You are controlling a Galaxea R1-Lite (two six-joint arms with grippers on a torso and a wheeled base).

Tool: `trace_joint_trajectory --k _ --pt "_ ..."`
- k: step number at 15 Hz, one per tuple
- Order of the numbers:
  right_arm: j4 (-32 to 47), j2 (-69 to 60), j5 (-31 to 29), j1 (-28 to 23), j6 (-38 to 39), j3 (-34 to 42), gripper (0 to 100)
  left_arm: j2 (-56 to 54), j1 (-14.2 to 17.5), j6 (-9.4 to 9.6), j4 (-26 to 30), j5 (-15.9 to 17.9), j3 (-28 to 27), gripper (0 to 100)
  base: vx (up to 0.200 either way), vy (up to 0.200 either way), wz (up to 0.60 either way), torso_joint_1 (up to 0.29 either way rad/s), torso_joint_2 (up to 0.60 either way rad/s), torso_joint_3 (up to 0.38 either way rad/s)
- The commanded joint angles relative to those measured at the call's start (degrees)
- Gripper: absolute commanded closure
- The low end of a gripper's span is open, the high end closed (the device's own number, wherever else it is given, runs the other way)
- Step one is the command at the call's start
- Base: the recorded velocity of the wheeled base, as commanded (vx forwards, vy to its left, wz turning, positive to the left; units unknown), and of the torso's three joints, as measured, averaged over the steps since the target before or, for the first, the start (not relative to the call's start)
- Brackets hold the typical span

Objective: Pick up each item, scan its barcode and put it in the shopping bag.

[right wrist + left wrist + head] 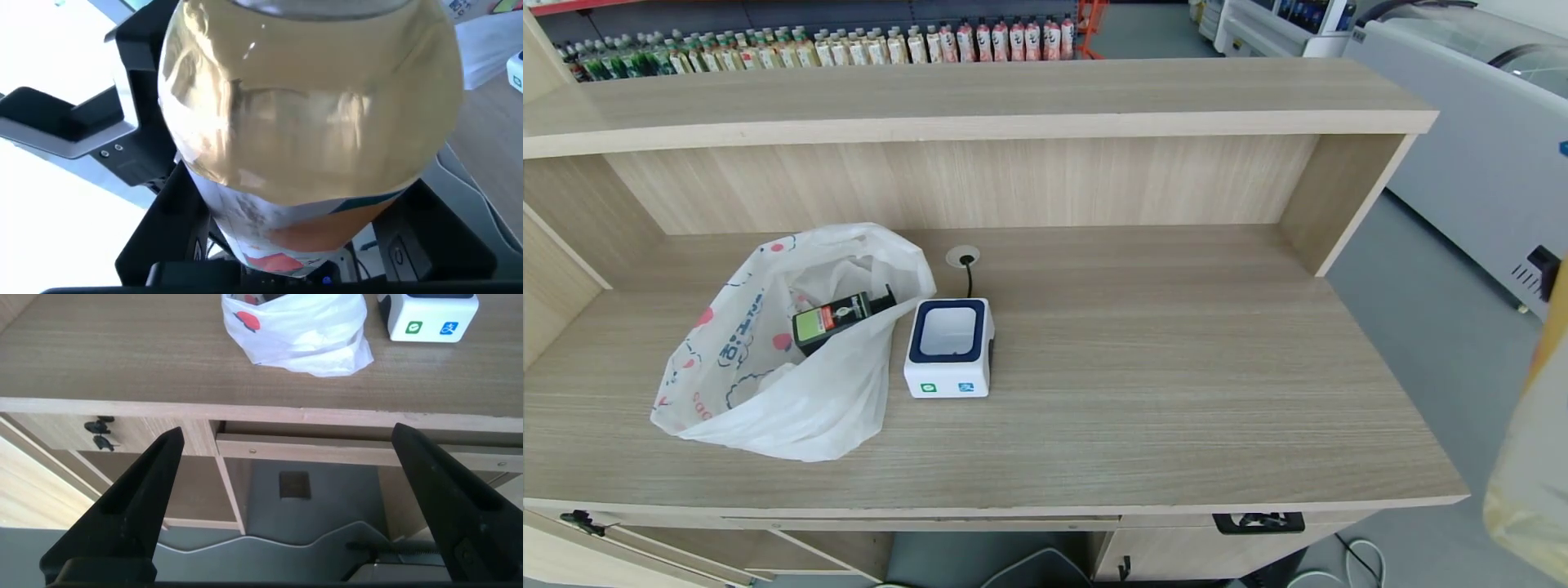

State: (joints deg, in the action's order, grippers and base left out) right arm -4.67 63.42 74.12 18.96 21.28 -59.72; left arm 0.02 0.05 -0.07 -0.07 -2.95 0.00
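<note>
Bottle [310, 139] first: we have it clenched in the right gripper [302, 253], whose dark fingers flank its lower body near the orange label. In the head view the bottle [1531, 457] hangs at our right side, off the counter [1176, 367] and well apart from the scanner [949, 347]. It is clear plastic and looks nearly full of pale yellow liquid, so we judge it fairly heavy for its size, with weight that may slosh as we swing it. The wall is smooth and rounded, likely slippery and a little yielding under a squeeze. The best hold is therefore low on the straight, labelled part, not the bulging shoulder, and firm enough to stop it twisting when we turn the barcode toward the scanner. We cannot make out the barcode. The left gripper [288, 437] is released, its jaws spread wide with nothing between them, and sits below the counter's front edge. The bag [768, 384] lies on the counter just beside the scanner, on its left. It is soft and slumped, with its mouth gaping up and toward the scanner. Inside it rests one dark item [837, 318] with a green label, tilted against the bag's wall. There seems to be room for the bottle beside that item, but the limp rim may fold in.
</note>
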Motion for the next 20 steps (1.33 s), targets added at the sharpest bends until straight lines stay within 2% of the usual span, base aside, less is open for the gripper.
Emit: trace_joint_trajectory --k 1,5,17,19,20 --pt "1.2 -0.2 0.1 0.2 0.3 -0.6 100 0.0 0.0 -0.01 0.0 0.0 0.0 0 0.0 0.0 0.0 0.0 0.0 0.0" --pt "3.6 0.9 0.0 0.6 6.8 -4.4 100 0.0 0.0 -0.01 0.0 0.0 0.0 0 0.0 0.0 0.0 0.0 0.0 0.0" --pt "4.5 0.1 -0.5 0.4 7.0 -2.4 100 0.0 0.0 -0.01 0.0 0.0 0.0 0 0.0 0.0 0.0 0.0 0.0 0.0" --pt "4.5 0.7 -2.3 -0.3 0.7 -1.7 100 0.0 0.0 -0.01 0.0 0.0 0.0 0 0.0 0.0 0.0 0.0 0.0 0.0" --pt "4.5 3.1 -11.0 -3.5 -15.9 -0.2 100 0.0 0.0 -0.01 0.0 0.0 0.0 0 0.0 0.0 0.0 0.0 0.0 0.0"
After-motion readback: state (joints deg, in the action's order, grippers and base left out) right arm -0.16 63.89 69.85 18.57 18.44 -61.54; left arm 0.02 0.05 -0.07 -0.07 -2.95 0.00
